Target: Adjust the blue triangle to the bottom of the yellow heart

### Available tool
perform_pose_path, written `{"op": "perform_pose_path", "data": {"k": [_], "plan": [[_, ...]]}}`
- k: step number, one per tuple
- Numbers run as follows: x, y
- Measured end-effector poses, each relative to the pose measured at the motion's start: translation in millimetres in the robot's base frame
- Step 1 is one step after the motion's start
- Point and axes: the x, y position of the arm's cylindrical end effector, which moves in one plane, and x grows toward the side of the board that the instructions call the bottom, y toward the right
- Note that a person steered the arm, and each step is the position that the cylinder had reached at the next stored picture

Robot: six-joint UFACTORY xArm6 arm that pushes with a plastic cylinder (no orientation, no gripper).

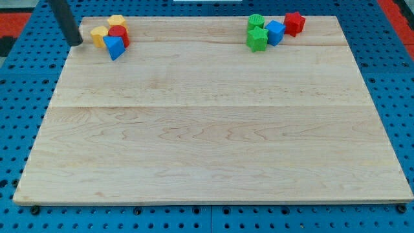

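In the frame's upper left, my tip, a plain rod with no jaws, rests just left of the yellow heart. The blue triangle lies at the heart's lower right, touching a red block. No writing shows.

My tip sits left of the blue triangle.
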Motion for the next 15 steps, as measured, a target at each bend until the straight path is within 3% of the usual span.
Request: {"op": "perform_pose_path", "data": {"k": [1,2,5,6,7,8,9,11,13,14,15], "plan": [[-19,6],[-15,53],[16,65],[41,31],[98,46],[119,131],[70,168],[-2,156],[-8,123],[-10,150],[-12,226]]}}
